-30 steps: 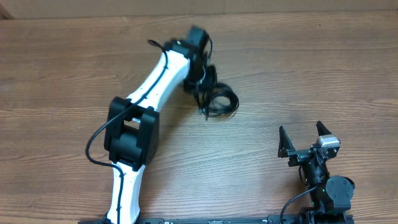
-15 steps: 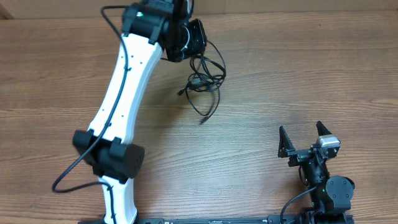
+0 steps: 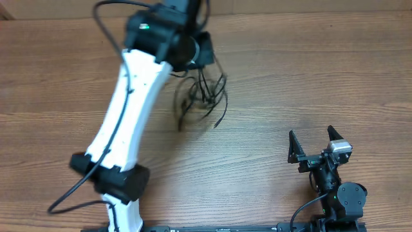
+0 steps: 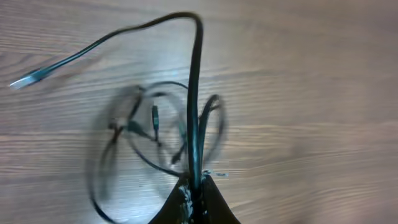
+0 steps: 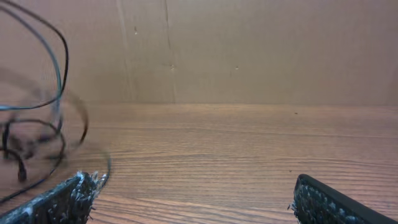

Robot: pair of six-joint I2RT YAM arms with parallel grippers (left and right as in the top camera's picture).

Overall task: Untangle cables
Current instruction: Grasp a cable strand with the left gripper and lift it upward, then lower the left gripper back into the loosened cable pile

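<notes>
One of the cables (image 4: 194, 93) is pinched in the left gripper (image 4: 196, 188) jaws, bottom centre; slow lifting is advised. Jaws of the right gripper (image 3: 312, 136) are spread wide.

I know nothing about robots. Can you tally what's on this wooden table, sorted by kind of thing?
Robot arms: 2 (left arm, right arm)
End effectors: 2 (left end effector pinching a cable, right end effector open and empty)
Tangle of thin black cables: 1, strands too blurred to count
Total: 5
</notes>
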